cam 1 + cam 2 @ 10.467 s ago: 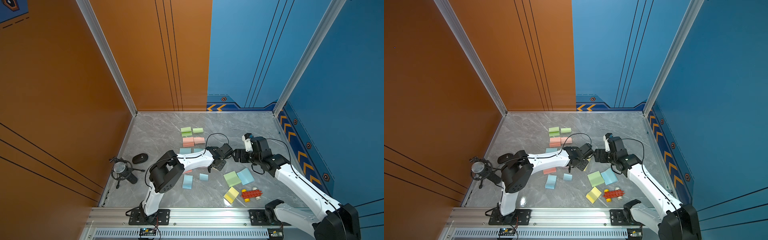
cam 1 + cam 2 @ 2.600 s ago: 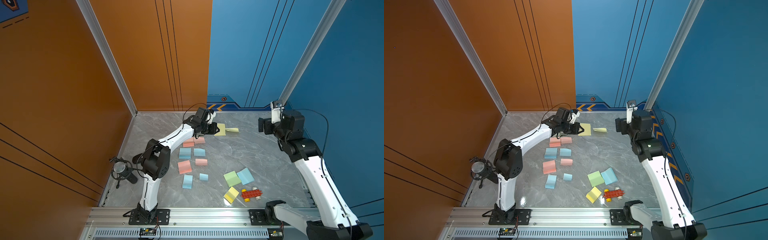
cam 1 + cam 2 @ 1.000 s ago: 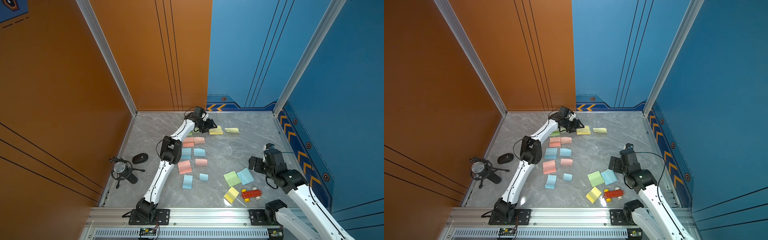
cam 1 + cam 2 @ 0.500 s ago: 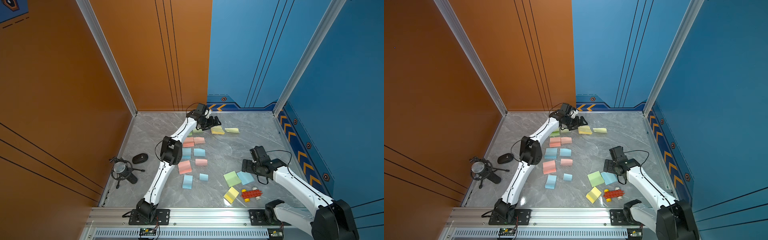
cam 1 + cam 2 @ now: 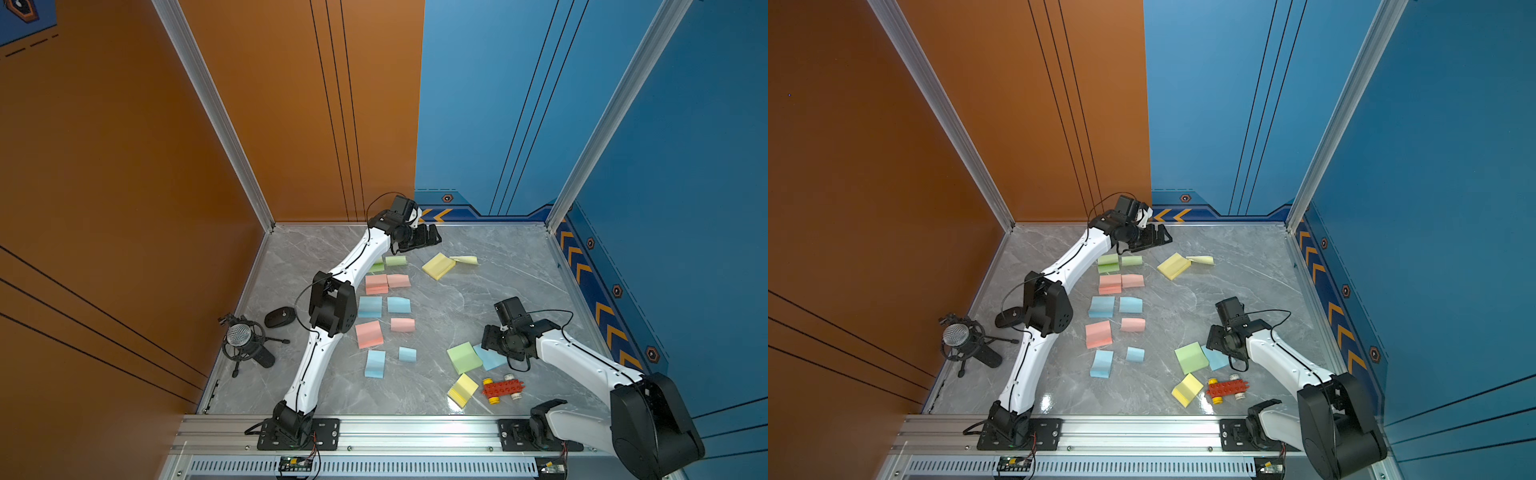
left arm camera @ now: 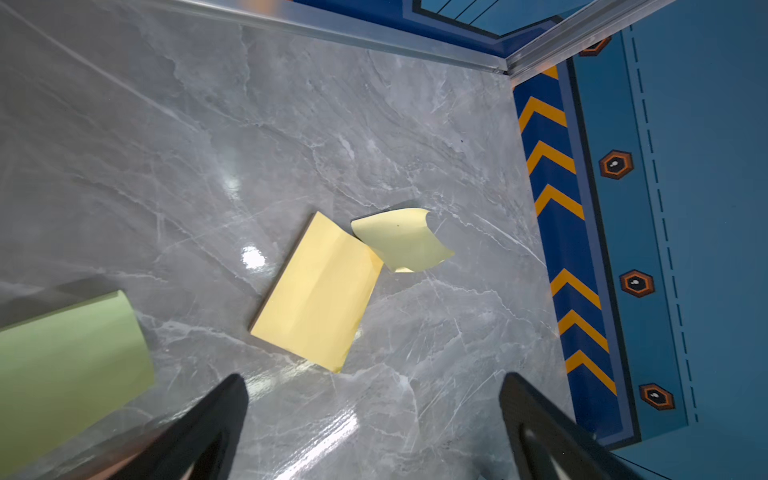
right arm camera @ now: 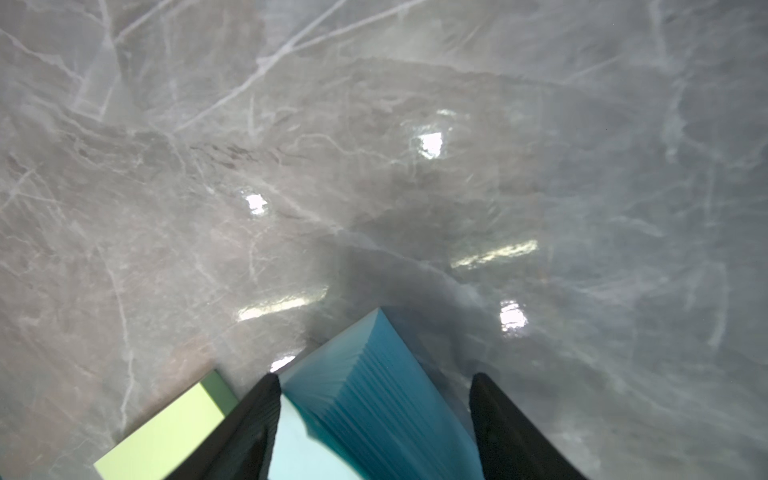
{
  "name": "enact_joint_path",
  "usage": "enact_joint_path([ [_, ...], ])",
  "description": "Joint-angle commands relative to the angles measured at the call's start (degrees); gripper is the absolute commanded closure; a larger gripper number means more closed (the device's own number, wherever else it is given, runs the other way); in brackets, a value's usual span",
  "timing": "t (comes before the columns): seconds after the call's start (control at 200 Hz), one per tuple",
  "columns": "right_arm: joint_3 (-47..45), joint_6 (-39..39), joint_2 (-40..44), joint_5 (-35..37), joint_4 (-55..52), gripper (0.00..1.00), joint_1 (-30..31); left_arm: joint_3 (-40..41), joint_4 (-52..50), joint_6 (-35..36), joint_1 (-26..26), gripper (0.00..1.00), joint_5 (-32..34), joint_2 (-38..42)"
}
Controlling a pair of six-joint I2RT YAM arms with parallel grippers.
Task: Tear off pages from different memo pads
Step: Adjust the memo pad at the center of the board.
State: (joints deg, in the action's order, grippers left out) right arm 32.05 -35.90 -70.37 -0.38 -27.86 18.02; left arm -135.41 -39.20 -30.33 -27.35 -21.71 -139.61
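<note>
Several pastel memo pads lie on the grey marble table (image 5: 478,291). My left gripper (image 5: 430,237) (image 6: 374,399) hangs open at the back, just short of a yellow memo pad (image 5: 438,266) (image 6: 318,291). A loose, curled yellow page (image 5: 464,260) (image 6: 401,241) lies at that pad's far corner. At the front right, my right gripper (image 5: 487,338) (image 7: 374,376) straddles a blue memo pad (image 5: 493,360) (image 7: 374,411). One finger rests against the pad's side, and a gap shows at the other fingertip. A green memo pad (image 5: 463,357) (image 7: 166,436) lies against the blue one.
Rows of green, pink and blue pads and pages (image 5: 376,284) lie mid-table beside the left arm. Another yellow pad (image 5: 462,390) and a red toy brick car (image 5: 501,388) sit near the front edge. A microphone (image 5: 243,340) and a mouse (image 5: 279,316) stand at the left wall.
My right arm came down onto the blue pad at the front right and its jaws narrowed around it. My left gripper carried the yellow pad to the back, opened wide and rose clear of it.
</note>
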Motion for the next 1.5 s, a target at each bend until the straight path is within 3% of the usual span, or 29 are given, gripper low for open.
enact_joint_path([
  [0.0, -1.27, -2.22, -0.63, 0.07, 1.05, 0.30, 0.29, 4.63, -2.37, 3.25, -1.82, 0.05, 3.64, 5.87],
  [0.22, -3.02, -6.21, -1.07, 0.87, 2.97, 0.40, -0.17, 17.19, -2.12, 7.86, -7.20, 0.09, 8.22, 15.61],
  [0.33, -3.66, -9.82, -0.79, 0.41, 5.00, 0.49, -1.07, 20.50, -1.91, 9.96, -10.88, 0.11, 7.50, 16.62],
  [0.44, -4.81, -13.79, 1.21, 1.14, 6.70, 0.49, -2.69, 16.54, -1.93, 9.95, -12.67, 0.22, 3.70, 11.00],
  [0.651, -5.95, -14.50, 6.10, 2.56, 6.00, 0.49, -4.18, 0.95, -1.93, 9.70, -13.07, 0.24, -0.65, -3.23],
  [0.841, -6.95, -13.33, 9.82, 3.40, 3.69, 0.49, -4.35, -7.39, -1.93, 8.53, -12.73, 0.23, 1.35, -11.01],
  [1.151, -7.34, -13.00, 12.97, 5.21, 1.58, 0.49, -4.32, -2.99, -1.94, 8.77, -9.53, 0.23, 9.15, -10.80],
  [1.496, -7.66, -12.80, 12.72, 5.30, 1.29, 0.49, -3.78, 0.87, -1.93, 9.41, -7.16, 0.22, 8.66, -7.85],
])
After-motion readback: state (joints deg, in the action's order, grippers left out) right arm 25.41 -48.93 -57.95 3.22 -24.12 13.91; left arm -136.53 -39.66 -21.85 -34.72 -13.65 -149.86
